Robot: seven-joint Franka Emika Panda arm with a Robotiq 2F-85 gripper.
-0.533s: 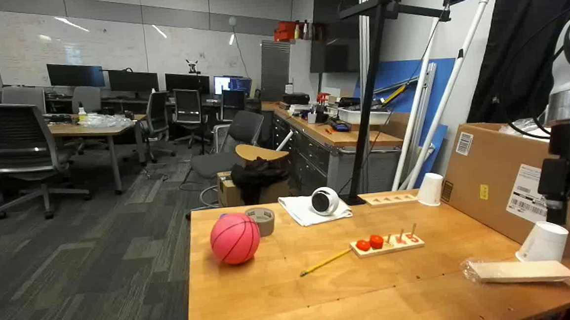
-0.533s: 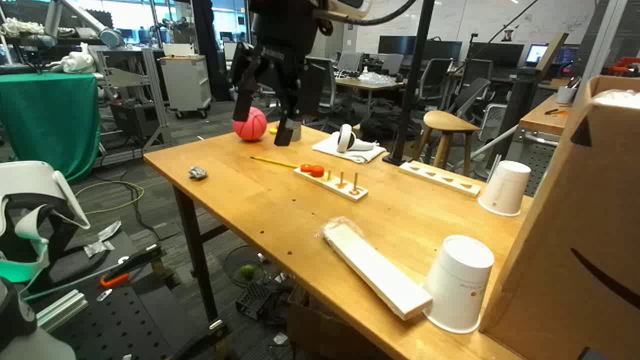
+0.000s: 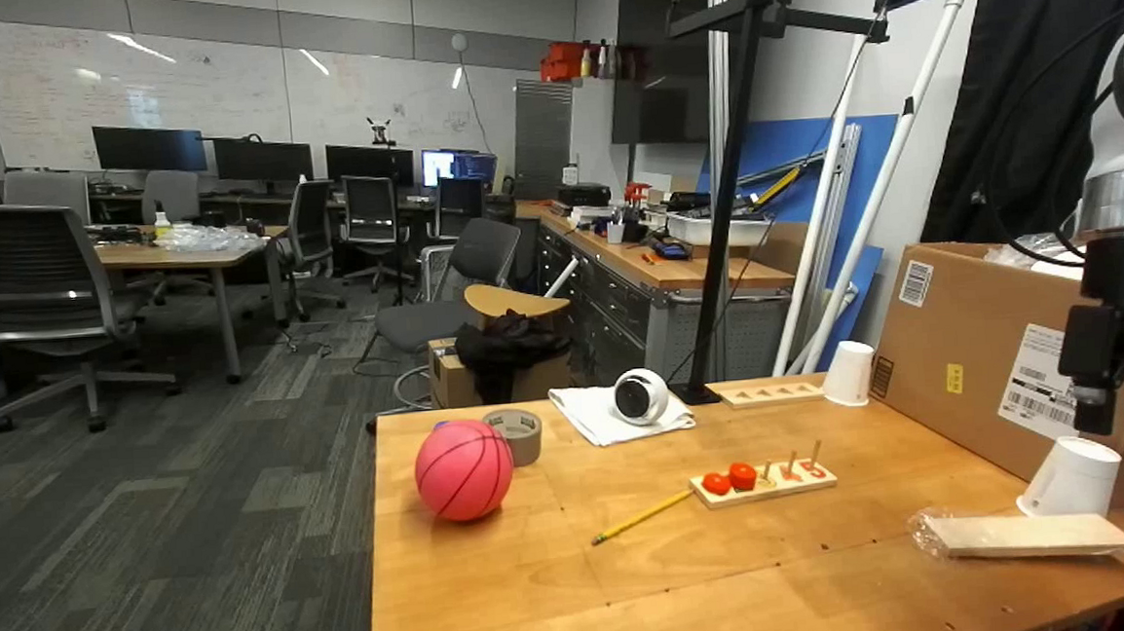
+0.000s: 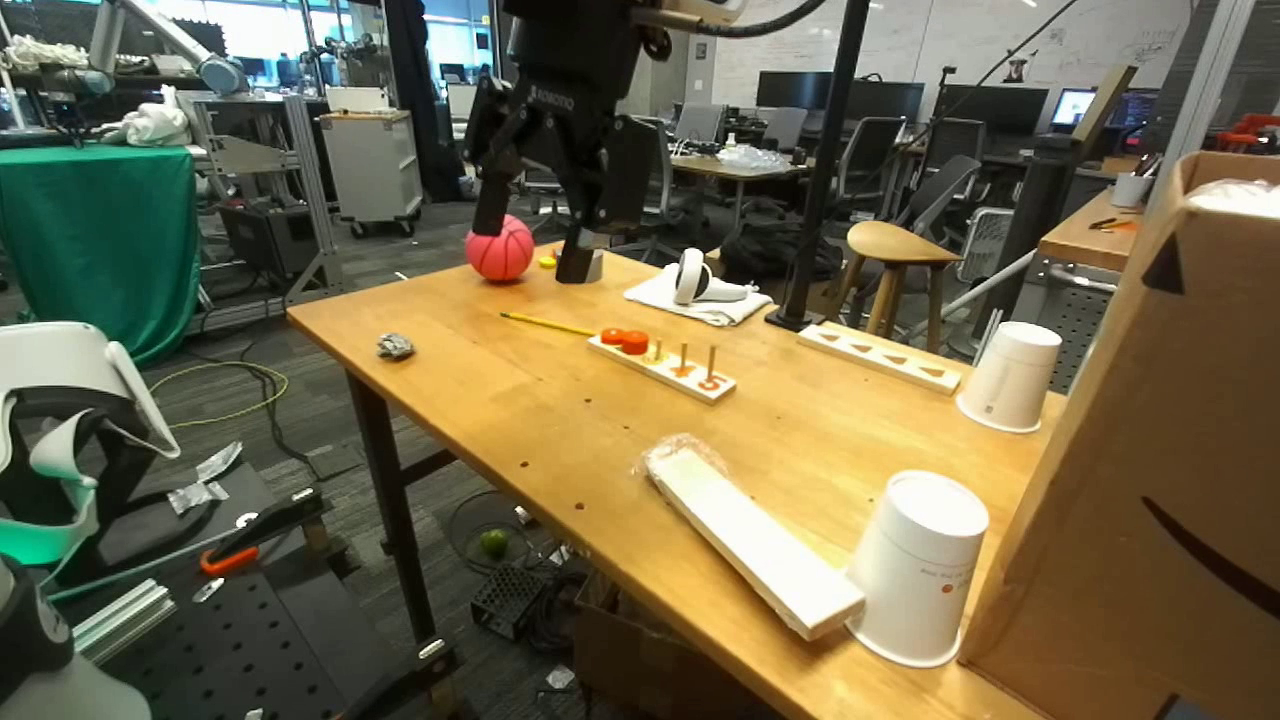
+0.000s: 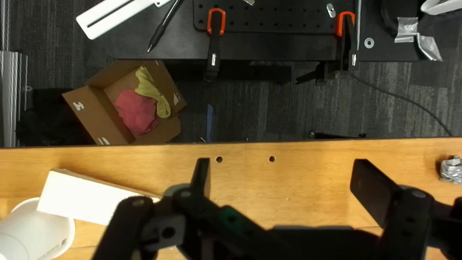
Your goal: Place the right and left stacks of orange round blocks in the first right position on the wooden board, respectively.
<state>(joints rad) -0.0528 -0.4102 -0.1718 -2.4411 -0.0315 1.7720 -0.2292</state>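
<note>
Two short stacks of orange round blocks sit side by side on the wooden board, at the end by the pencil. The end stack [image 3: 716, 483] looks lower than its neighbour [image 3: 743, 477]. In both exterior views the pale board [image 4: 668, 375] also carries three bare upright pegs with printed figures beside them. My gripper [image 4: 533, 245] hangs high above the table, well apart from the board. In the wrist view the jaws of the gripper [image 5: 283, 177] stand wide, with only tabletop visible beyond the gap. Neither board nor blocks show in that view.
A pencil [image 3: 641, 518] touches or nearly touches the board's end. Around lie a pink ball [image 3: 464, 470], tape roll [image 3: 519, 437], headset on cloth [image 4: 693, 280], slotted board [image 4: 880, 357], wrapped plank [image 4: 750, 540], white cups [image 4: 918, 565] [image 4: 1010, 375] and a large box [image 3: 984, 358].
The gripper has hardly moved, its jaws still wide. Blocks, board and the other things on the table stand where they were.
</note>
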